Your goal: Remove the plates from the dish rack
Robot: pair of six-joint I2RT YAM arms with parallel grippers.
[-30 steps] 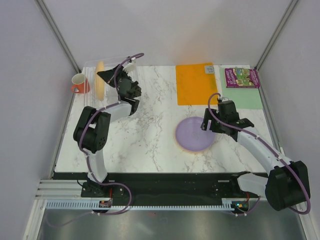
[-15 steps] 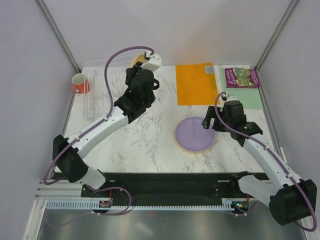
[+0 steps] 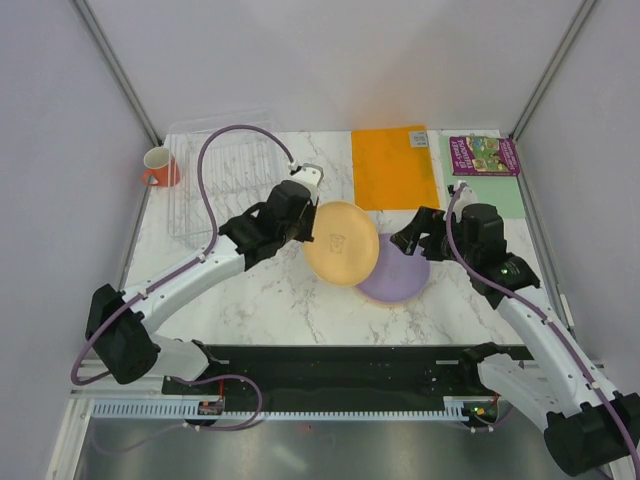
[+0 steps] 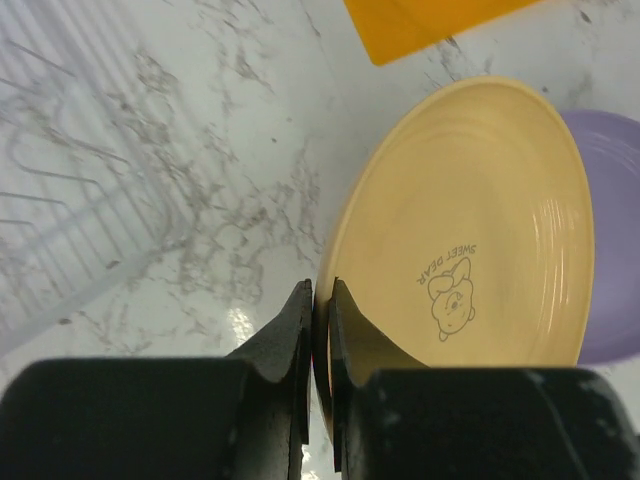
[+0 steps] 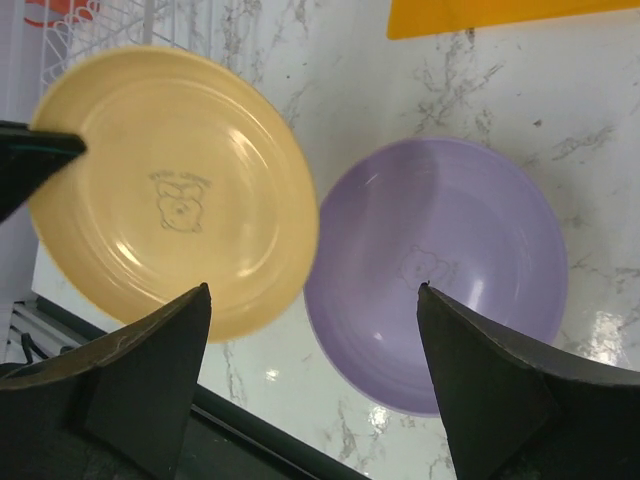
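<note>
The left gripper (image 4: 322,292) is pinched narrow on the near-left rim of a round, shallow yellow-orange plastic plate (image 3: 341,243) with a small cartoon bear printed in its middle. That plate hangs over the middle of the white marble-patterned table (image 3: 285,295), face up but clearly tilted. From above, its right edge covers the left edge of a round purple plastic plate (image 3: 402,280), which lies flat on the table to the right. Whether the two plates touch cannot be told.

The right gripper (image 5: 313,292) hovers above the purple plate's far right side with its jaws spread wide and nothing between them.

The clear plastic dish rack (image 3: 215,170) with thin wire slots sits at the far left corner, well apart from the held plate. An orange mug (image 3: 160,167) stands just to the left of the rack. A flat orange rectangular mat (image 3: 393,167) lies far of both plates, and a small picture book (image 3: 484,155) lies in the far right corner.
</note>
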